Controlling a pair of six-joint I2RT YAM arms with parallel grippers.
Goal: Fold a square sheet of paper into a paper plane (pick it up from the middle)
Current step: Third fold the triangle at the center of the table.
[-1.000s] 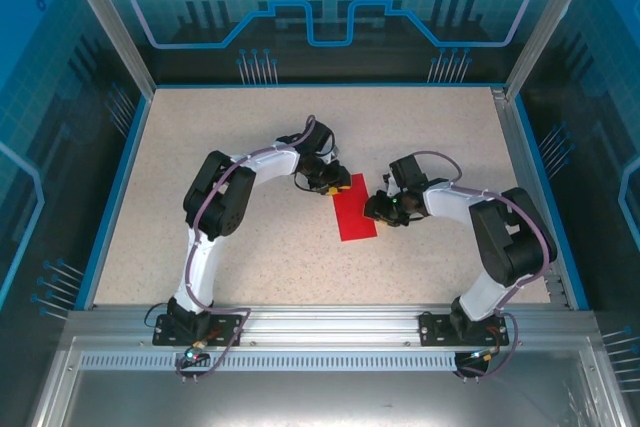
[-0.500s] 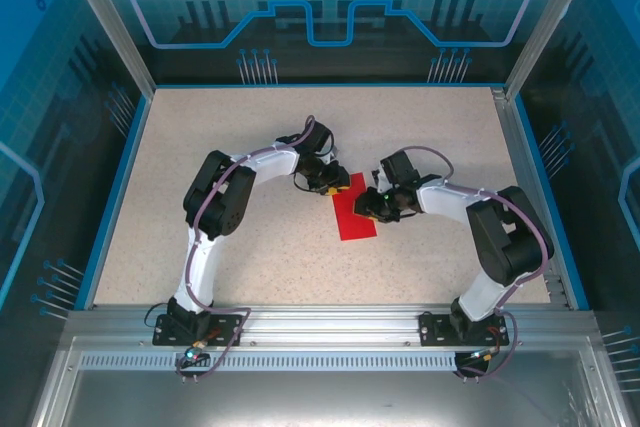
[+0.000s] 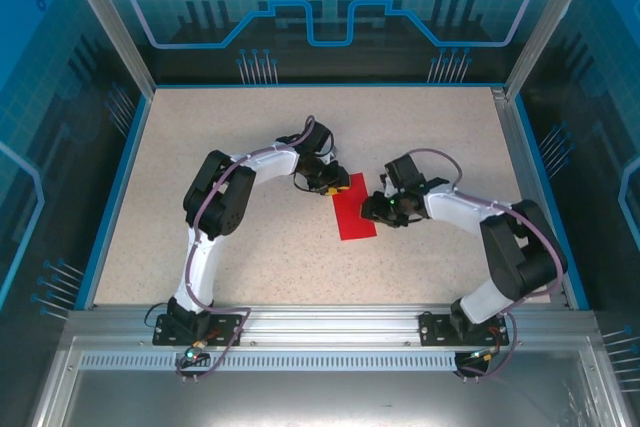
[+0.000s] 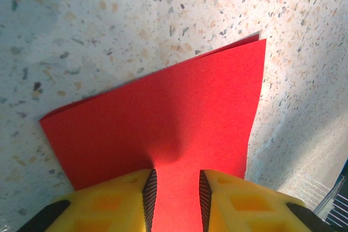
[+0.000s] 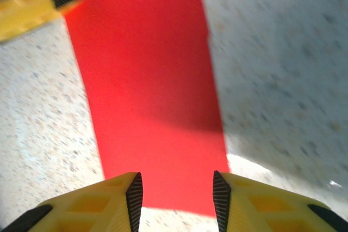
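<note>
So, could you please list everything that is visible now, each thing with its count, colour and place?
paper sheet: one, bright red, folded to a rectangle, flat in the middle of the table.
table: one, speckled beige, blue-edged.
enclosure walls: three, translucent blue, at the table's far, left and right sides.
metal rail: one, silver, near edge, under both arm bases.
left arm: one, white and black, near left.
right arm: one, white and black, near right.
left tool: one, yellow, jaws slightly apart, paper puckered between them.
right tool: one, yellow, jaws apart at the paper's edge.
</note>
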